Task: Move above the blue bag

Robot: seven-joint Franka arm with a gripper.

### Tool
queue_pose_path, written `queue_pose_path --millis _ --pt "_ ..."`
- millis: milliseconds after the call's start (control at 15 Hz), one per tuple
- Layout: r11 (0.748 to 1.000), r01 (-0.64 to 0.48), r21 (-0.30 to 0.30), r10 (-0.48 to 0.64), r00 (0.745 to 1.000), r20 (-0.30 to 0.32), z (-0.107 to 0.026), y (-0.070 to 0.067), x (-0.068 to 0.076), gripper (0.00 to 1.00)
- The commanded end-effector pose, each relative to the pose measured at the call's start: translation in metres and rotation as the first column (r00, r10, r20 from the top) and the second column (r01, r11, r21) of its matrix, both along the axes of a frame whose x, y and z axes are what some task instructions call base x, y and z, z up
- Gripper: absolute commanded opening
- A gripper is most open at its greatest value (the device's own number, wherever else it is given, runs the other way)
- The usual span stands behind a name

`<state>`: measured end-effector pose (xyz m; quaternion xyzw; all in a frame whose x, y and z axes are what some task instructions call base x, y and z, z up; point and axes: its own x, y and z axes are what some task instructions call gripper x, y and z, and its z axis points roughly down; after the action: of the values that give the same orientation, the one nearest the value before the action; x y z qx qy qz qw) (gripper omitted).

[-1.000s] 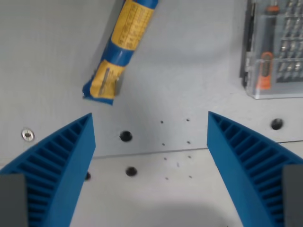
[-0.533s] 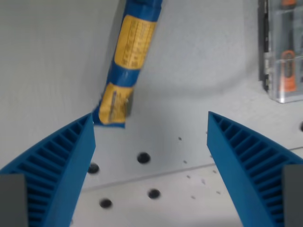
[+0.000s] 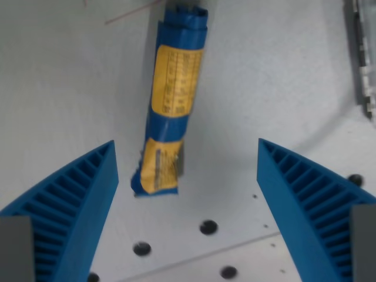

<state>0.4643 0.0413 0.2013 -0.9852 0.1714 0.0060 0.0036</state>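
So from my wrist cam I count one blue bag (image 3: 172, 106), two blue ribbed fingers (image 3: 70, 205), and five dark holes (image 3: 208, 227) in the grey table (image 3: 64, 76). The bag is a long rolled-up thing with yellow labels, lying flat and running from the top of the view down toward the wrist view's left finger. Its lower end sits just beside that fingertip, inside the gap. Gripper (image 3: 185, 153) is spread wide, gripping nothing. There's a sliver of a clear case (image 3: 363, 59) at the right edge, can't make out what's in it.
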Motion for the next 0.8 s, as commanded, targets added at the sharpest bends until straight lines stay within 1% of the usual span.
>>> queue_pose_path --millis 67,400,800 --pt "0.981 0.192 -0.008 -0.190 0.978 0.082 -0.013 0.006 0.000 1.00" --pt "0.980 0.197 -0.014 -0.195 0.977 0.080 -0.032 0.009 0.003 1.00" --pt "0.983 0.182 -0.021 -0.179 0.981 0.078 -0.042 0.012 0.005 1.00"
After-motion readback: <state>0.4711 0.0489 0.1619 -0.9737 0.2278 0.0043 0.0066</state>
